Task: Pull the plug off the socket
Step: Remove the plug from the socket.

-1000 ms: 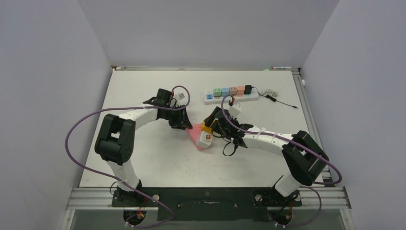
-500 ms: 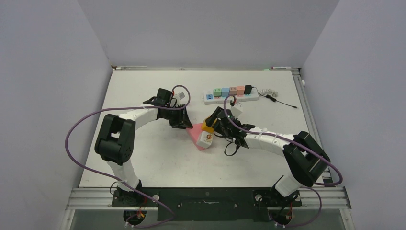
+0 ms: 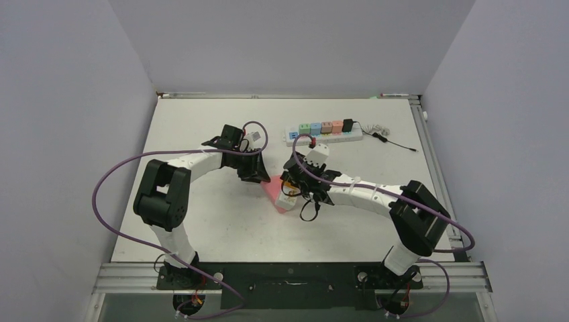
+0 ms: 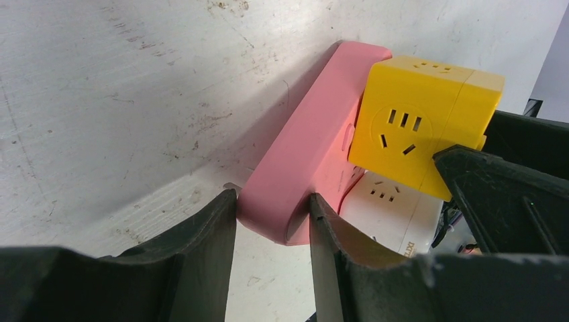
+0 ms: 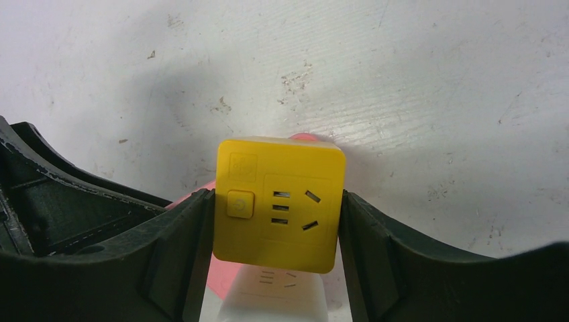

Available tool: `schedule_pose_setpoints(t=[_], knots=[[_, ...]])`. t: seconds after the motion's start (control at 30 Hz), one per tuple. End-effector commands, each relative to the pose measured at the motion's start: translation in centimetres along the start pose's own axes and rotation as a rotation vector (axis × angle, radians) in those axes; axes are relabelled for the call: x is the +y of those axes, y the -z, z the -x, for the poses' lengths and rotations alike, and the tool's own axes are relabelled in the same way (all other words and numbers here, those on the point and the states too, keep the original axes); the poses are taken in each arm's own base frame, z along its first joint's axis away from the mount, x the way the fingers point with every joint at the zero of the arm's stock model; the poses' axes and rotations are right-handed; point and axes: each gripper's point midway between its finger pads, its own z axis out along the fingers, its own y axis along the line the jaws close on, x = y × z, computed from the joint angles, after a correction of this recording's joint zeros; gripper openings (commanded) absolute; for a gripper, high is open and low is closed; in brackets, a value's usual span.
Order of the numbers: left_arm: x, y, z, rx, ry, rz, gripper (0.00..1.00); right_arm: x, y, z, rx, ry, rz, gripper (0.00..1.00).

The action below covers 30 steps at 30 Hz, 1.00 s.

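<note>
One pink socket (image 4: 302, 168), one yellow plug (image 5: 278, 201), one white plug (image 4: 392, 209), one white power strip (image 3: 292, 137).

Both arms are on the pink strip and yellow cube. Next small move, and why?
Probably pull the right arm straight away from the pink strip, left arm holding firm: right jaws grip the yellow cube, left jaws clamp the strip's end, and the cube looks tipped up out of its seat.
</note>
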Motion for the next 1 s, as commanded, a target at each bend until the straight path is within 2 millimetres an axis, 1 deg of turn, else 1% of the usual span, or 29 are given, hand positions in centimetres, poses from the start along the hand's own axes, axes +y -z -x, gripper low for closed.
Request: schedule_pose_setpoints(t=[0.0, 0.2, 0.3, 0.5, 0.67, 0.83, 0.97], knots=[[2.0, -0.1, 0.3, -0.021, -0.019, 0.088, 0.00, -1.5, 0.5, 0.1, -0.035, 0.143, -0.117, 0.05], [1.8, 0.0, 0.4, -0.025, -0.020, 0.083, 0.00, -1.0, 0.2, 0.0, -0.046, 0.204, -0.165, 0.05], [1.8, 0.0, 0.4, -0.024, -0.020, 0.082, 0.00, -0.6, 0.0, -0.3, -0.044, 0.219, -0.175, 0.05], [1.8, 0.3, 0.5, -0.033, -0.028, 0.093, 0.00, 0.4, -0.4, -0.7, -0.026, 0.215, -0.133, 0.05], [1.9, 0.3, 0.5, -0.032, -0.031, 0.102, 0.00, 1.1, -0.2, -0.5, -0.006, 0.157, -0.081, 0.05], [1.8, 0.5, 0.7, -0.039, -0.035, 0.101, 0.00, 0.6, -0.3, 0.0, 0.026, 0.105, -0.060, 0.05], [2.1, 0.4, 0.7, -0.038, -0.035, 0.114, 0.00, -0.8, -0.7, 0.5, 0.060, 0.037, -0.050, 0.05]])
